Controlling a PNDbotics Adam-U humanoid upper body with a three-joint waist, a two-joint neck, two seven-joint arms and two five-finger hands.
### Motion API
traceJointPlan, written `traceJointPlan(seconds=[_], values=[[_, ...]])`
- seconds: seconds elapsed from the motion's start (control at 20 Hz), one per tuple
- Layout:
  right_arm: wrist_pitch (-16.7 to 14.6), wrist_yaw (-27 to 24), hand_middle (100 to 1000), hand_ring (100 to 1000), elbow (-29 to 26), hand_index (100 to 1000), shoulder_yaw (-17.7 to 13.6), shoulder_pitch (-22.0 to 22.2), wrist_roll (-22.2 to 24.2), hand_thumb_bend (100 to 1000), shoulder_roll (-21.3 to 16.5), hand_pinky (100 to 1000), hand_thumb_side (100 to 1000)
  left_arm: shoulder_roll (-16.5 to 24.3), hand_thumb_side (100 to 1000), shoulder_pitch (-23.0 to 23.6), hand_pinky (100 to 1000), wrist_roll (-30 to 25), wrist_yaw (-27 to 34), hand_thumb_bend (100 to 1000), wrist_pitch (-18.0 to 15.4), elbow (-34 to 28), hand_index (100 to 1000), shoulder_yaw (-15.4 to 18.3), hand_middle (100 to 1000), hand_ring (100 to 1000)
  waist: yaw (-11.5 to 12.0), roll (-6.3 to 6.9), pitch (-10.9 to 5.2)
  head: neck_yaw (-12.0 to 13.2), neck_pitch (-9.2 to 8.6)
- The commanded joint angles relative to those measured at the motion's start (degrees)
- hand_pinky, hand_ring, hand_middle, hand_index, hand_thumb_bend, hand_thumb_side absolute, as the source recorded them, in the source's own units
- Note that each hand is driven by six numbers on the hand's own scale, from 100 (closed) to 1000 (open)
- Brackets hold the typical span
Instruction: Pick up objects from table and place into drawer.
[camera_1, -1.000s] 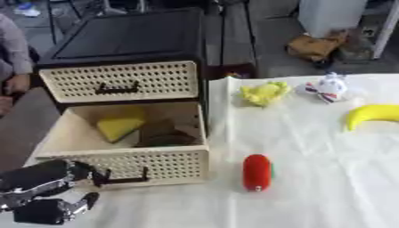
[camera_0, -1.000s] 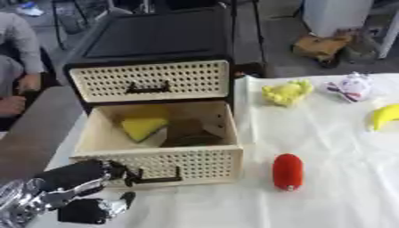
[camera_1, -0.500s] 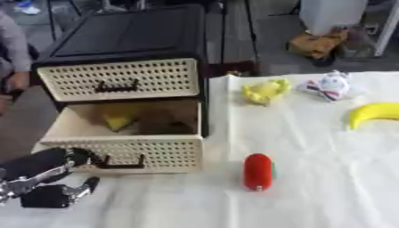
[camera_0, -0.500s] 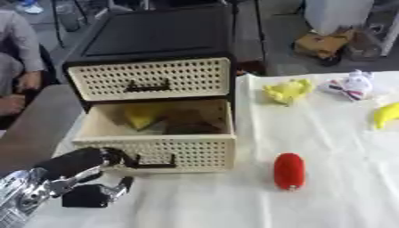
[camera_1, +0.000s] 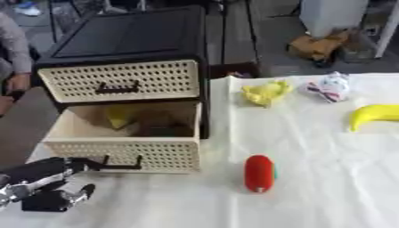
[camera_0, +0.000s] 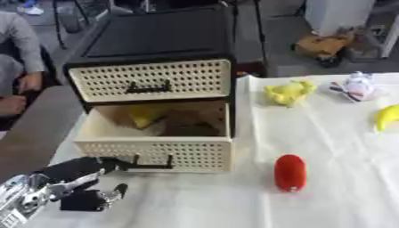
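Left robot hand (camera_0: 74,189): low at the near left corner of the table (camera_0: 335,196), just in front of the lower drawer (camera_0: 160,153), its upper fingers reaching toward the black handle (camera_0: 144,165) on the drawer front; whether they touch it cannot be told. Fingers loosely extended, a thumb-like part hanging below, nothing held. Right robot hand: not in view

Drawer unit (camera_0: 156,53): black frame, two cream perforated drawers. Upper drawer (camera_0: 152,80) shut. Lower drawer part-way out, contents visible from above

Items in the lower drawer: one yellow object (camera_0: 144,116) toward the back left; one dark brownish object (camera_0: 183,127) beside it, shape unclear

Items on the white cloth of the table:
- red elongated object (camera_0: 290,173), possibly a toy pepper or sausage, just right of the drawer front, lying lengthwise
- yellow lumpy toy (camera_0: 287,92), far side, right of the drawer unit
- small white figure with red markings (camera_0: 357,86), further right, apart from the yellow toy
- banana (camera_1: 376,116), at the right edge, well apart from the drawer

Task status, judged: partly done. Two objects appear stowed; four are left on the table, all on the right side, away from the left robot hand. With the hand at the handle, the step in hand concerns the drawer itself, opening or closing; which cannot be told. The red object lies nearest the drawer and looks the easiest next pick
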Motion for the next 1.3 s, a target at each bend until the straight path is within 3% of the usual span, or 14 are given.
traceJointPlan(seconds=[0.05,0.65,1.3], values=[[-0.27,-0.41,561,752,-0.90,719,-0.61,-0.84,0.07,364,-0.81,529,1000,0.80,927,-1.23,100,0.25,0.76,100,-0.12,0.26,1000,1.16,875,100,-0.18,-0.11,-0.85,0.20,-0.91],[-0.31,-0.38,560,752,-0.90,718,-0.62,-1.28,0.58,369,-0.54,529,1000,-0.10,926,-3.52,100,6.26,-2.27,100,-2.02,5.22,1000,2.64,883,100,-1.55,0.26,-0.03,0.74,-1.87],[-0.11,-0.21,559,753,-0.90,719,-0.70,-1.56,1.33,387,-0.03,531,1000,-0.58,920,-5.51,100,7.66,-0.08,100,-4.24,6.61,1000,2.88,873,100,-2.22,0.26,1.20,1.23,-2.96]])
